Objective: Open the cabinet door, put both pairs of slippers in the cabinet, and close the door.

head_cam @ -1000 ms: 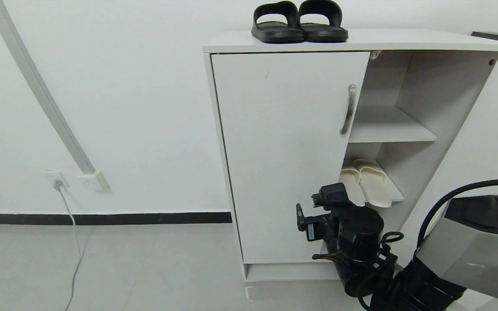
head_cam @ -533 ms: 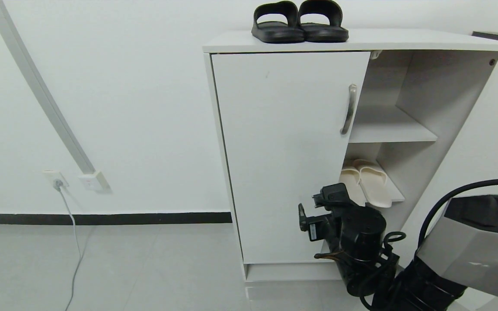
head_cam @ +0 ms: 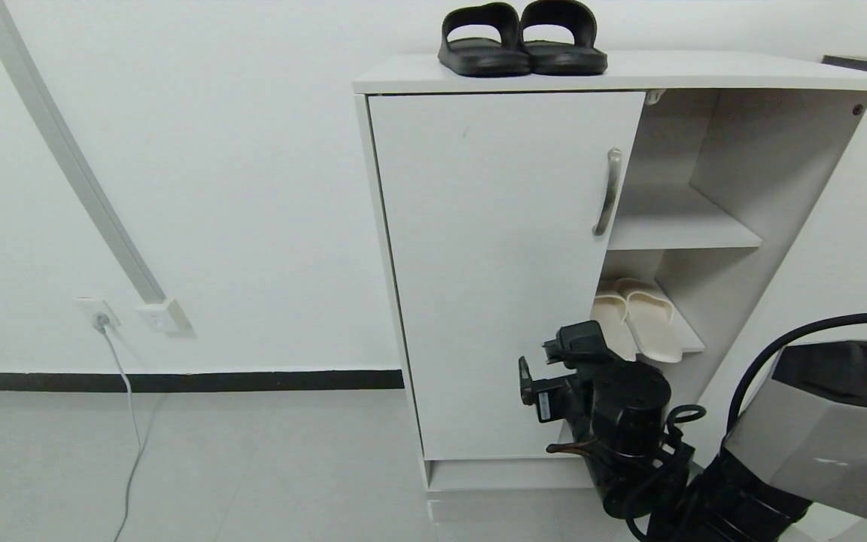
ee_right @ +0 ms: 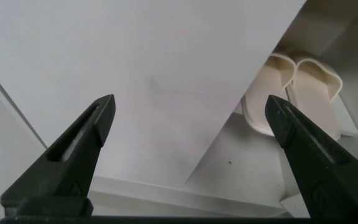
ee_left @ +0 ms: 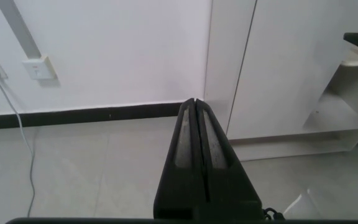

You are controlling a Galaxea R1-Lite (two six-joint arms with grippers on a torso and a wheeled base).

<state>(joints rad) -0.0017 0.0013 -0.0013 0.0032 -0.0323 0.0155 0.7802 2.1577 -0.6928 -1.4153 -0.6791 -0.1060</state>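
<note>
Right tool [ee_right: 189, 106]: jaws wide apart, holding nothing, facing the closed left door [head_cam: 494, 263] low down — the head view leaves its fingers hard to make out. Cream slippers [ee_right: 316, 87] lie just beyond it on the lower shelf [head_cam: 693, 340], partly hidden by the door edge and the arm. Black slippers [head_cam: 521, 39] sit atop the cabinet [head_cam: 704, 69], well above the tool. Open right door [head_cam: 855, 226] is cut off. Left tool [ee_left: 194, 109]: fingers pressed together, holding nothing, above the floor [ee_left: 92, 168] — cabinet foot ahead.
</note>
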